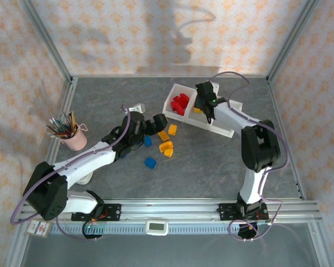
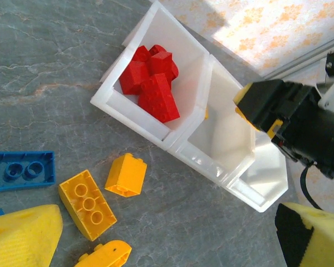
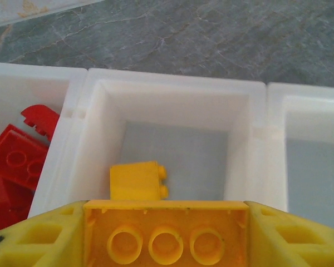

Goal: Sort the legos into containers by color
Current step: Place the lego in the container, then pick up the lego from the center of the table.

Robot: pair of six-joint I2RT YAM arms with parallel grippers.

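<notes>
One grey counter (image 1: 222, 167) is carrying everything, with both arms reaching in from the near edge. Far centre-right, the white tray (image 2: 131, 115) is sitting at an angle, three compartments in a row. At the left, the pink cup of pens (image 1: 73, 139) is standing well apart from the tray.

Over the middle compartment the right gripper (image 1: 206, 109) is hanging, jaws clamping a held yellow brick (image 3: 166, 236), its underside facing the wrist camera. High by the loose pile the left gripper (image 1: 159, 123) is hovering, jaws standing wide apart, yellow pads (image 2: 25, 233) showing at both frame corners.

Several red bricks (image 2: 153, 83) are lying heaped in the end compartment nearest the left arm. A single small yellow brick (image 3: 138, 181) is resting in the middle compartment. Between tray and left gripper, loose yellow bricks (image 1: 166, 146) and blue bricks (image 1: 150, 162) are lying on the counter.
</notes>
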